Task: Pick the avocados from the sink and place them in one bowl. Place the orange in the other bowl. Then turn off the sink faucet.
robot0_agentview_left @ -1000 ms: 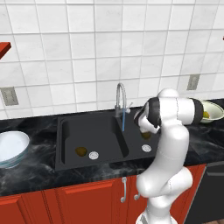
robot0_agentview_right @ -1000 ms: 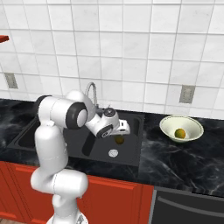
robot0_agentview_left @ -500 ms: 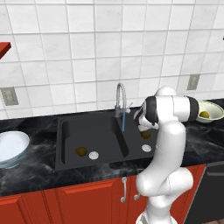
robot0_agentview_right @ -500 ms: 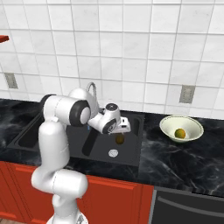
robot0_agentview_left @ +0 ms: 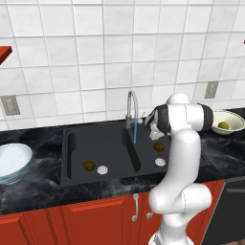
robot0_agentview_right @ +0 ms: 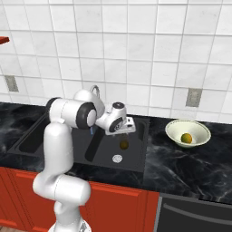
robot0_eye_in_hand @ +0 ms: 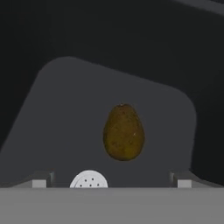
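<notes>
Orange (robot0_agentview_right: 186, 137) sits bowled; both avocados (robot0_agentview_left: 88, 165) (robot0_eye_in_hand: 124, 131) wait in the sink (robot0_agentview_left: 110, 143), tap running, end effector (robot0_eye_in_hand: 111, 180) spread wide, empty.

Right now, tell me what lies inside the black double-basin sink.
The black double-basin sink holds two dark brown-olive oval avocados, one per basin, each beside a white round drain. The white arm covers part of the right basin.

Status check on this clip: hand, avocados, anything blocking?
Hand open above right basin avocado, not touching. Second avocado in left basin. Orange already in cream bowl. Nothing in the way.
</notes>
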Available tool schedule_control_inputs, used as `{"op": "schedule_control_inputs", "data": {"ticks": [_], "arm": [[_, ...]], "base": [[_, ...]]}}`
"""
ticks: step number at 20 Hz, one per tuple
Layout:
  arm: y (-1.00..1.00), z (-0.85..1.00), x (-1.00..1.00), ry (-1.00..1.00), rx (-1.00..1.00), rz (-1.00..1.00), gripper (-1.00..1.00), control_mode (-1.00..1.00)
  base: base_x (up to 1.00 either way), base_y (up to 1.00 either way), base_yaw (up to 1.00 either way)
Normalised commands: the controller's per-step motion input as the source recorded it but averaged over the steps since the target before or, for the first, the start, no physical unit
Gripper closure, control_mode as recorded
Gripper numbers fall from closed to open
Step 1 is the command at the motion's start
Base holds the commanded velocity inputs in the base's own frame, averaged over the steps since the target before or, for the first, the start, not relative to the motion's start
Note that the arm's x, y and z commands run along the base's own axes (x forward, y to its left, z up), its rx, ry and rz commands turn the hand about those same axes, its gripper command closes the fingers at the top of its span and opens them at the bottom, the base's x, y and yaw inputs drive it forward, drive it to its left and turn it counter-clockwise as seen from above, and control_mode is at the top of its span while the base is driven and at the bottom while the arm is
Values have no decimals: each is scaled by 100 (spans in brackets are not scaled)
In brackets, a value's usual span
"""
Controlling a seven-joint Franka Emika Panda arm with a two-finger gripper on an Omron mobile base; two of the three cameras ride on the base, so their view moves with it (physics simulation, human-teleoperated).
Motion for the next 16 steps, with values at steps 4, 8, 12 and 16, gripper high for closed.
{"op": "schedule_control_inputs", "data": {"ticks": [4,8,12,16], "arm": [[-5,-20,6,3,0,10,-100,-100],[-10,-17,0,2,0,7,-100,-100],[-6,-15,0,1,0,5,-100,-100],[-1,-17,0,1,0,3,-100,-100]], "base": [[0,0,0],[0,0,0],[0,0,0],[0,0,0]]}}
